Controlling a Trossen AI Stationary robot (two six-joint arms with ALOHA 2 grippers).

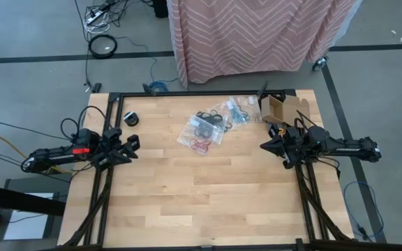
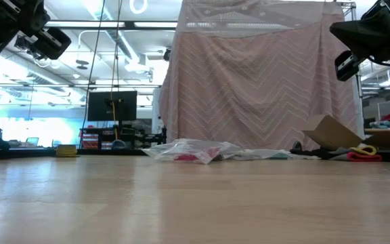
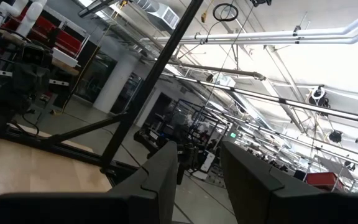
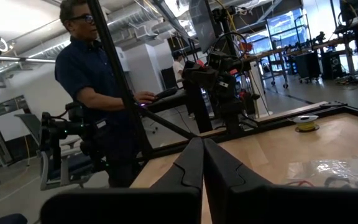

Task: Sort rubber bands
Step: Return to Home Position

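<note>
Thin black and red rubber bands (image 1: 202, 130) lay inside clear crinkly plastic bags (image 1: 215, 120) mid-table, well apart from both arms. The left end effector (image 1: 134, 146) hovered narrowly parted and empty over the pale wooden table (image 1: 187, 199); the right end effector (image 1: 264, 146) was pinched closed and empty. Likely risk: an unsealed bag spilling.

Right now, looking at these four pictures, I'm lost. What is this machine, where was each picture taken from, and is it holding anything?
It is a robot with two dark arms at a pale wooden table. One picture looks straight down, one looks level across the tabletop, and two come from cameras on the arms' wrists. Each arm ends in a two-finger end effector: the left end effector is open, the right end effector is shut, and both hold nothing, at the table's sides. In the middle lie clear crinkly plastic bags with thin black rubber bands and red rubber bands. A brown cardboard box stands near them.
</note>
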